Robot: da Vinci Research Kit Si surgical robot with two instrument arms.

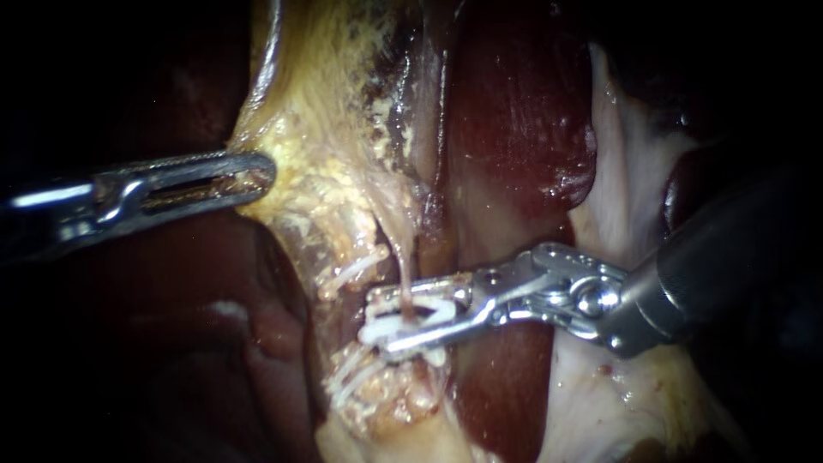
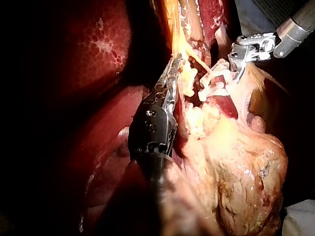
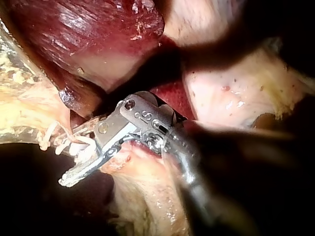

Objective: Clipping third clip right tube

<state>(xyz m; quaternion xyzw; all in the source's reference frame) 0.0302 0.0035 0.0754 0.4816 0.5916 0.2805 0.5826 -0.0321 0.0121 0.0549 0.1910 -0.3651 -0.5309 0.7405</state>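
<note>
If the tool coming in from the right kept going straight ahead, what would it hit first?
The thin tube, which already stands between the jaws of the right instrument, inside the white clip they hold. Beyond it probably comes the yellowish fatty tissue, though depth is unclear.

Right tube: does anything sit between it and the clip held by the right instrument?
Nothing visible does. The right instrument holds the white clip in its jaws, already set around the thin tube, which runs bare straight down into the clip.
</note>
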